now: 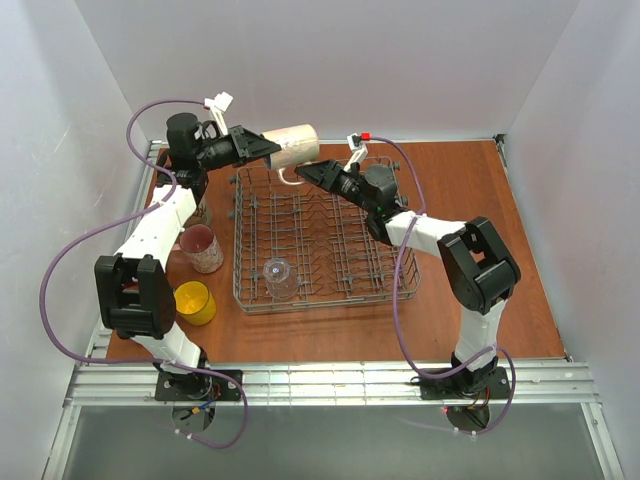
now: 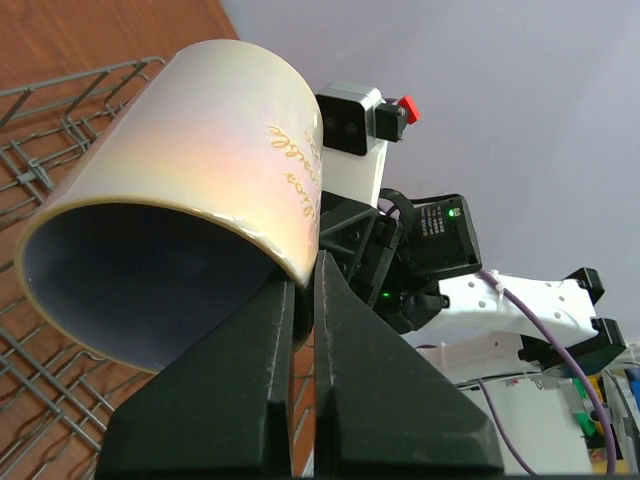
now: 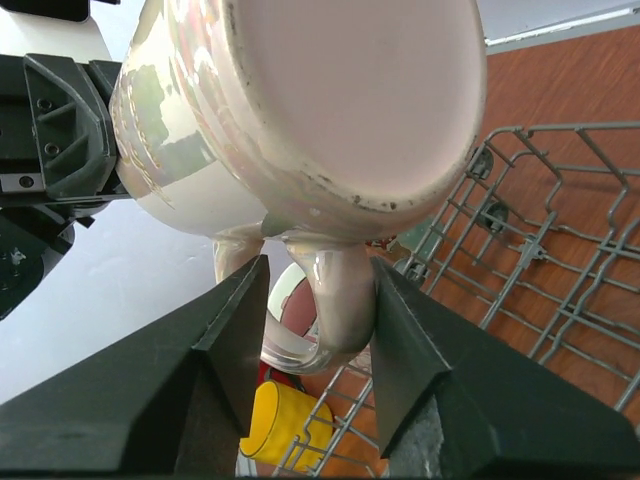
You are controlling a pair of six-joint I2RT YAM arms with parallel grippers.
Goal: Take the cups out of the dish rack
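Note:
A cream mug (image 1: 294, 144) hangs on its side above the back left corner of the dish rack (image 1: 322, 238). My left gripper (image 1: 268, 148) is shut on the mug's rim wall, one finger inside the mouth and one outside (image 2: 305, 300). In the right wrist view the mug's base (image 3: 340, 100) faces the camera. Its handle (image 3: 340, 300) lies between the jaws of my right gripper (image 3: 318, 300), which stand open, with a gap on the left side. A clear glass (image 1: 280, 278) stands in the rack's near left corner.
A dark pink mug (image 1: 203, 248) and a yellow cup (image 1: 194, 302) stand on the table left of the rack, close to the left arm. The yellow cup (image 3: 275, 425) also shows below the right jaws. White walls enclose the table on three sides.

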